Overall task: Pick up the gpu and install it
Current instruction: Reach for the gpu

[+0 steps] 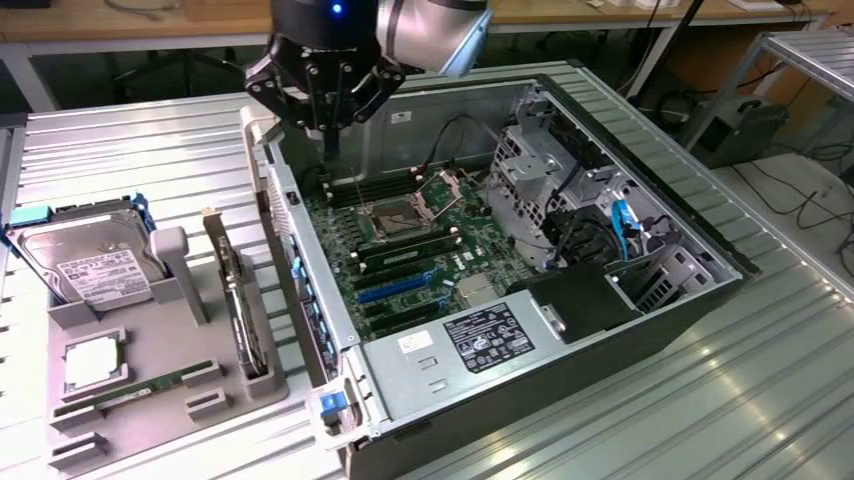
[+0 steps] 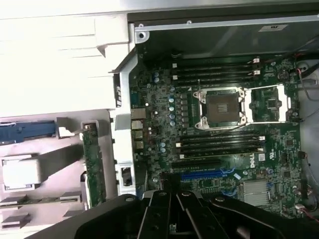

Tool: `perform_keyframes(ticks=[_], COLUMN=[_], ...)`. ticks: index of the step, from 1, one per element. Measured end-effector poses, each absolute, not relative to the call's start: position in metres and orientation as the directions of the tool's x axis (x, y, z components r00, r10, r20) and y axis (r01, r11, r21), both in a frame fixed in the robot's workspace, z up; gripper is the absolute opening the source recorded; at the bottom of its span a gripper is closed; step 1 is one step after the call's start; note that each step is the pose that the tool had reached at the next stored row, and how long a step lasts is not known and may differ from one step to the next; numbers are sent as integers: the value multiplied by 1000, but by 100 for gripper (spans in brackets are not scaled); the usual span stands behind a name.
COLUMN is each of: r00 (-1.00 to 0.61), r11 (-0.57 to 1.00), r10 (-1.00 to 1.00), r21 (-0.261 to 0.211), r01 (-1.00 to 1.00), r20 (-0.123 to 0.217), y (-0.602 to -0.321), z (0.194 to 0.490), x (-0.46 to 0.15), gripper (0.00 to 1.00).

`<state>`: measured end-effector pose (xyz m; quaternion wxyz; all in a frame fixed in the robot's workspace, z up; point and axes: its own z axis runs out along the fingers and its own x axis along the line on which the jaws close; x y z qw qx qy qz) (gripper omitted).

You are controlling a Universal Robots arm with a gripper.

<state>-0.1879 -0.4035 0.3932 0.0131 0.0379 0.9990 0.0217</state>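
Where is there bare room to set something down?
Bare ribbed metal tabletop lies beyond the grey parts tray and on the exterior view's right of the open black computer case. The tray and the case's inside are crowded.

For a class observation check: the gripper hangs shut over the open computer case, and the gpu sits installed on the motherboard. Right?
Not quite. The exterior view shows the gpu standing on edge in the grey holder beside the computer case, not installed. The gripper does hang shut over the case.
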Motion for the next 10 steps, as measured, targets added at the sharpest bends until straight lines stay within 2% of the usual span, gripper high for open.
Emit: perform_keyframes(ticks=[10], r00=[-997], r11=[997], r10=[75], r21=[9], r01=[75], r20=[-27], y=[-408], z=[387], x=[-258], gripper=[11])
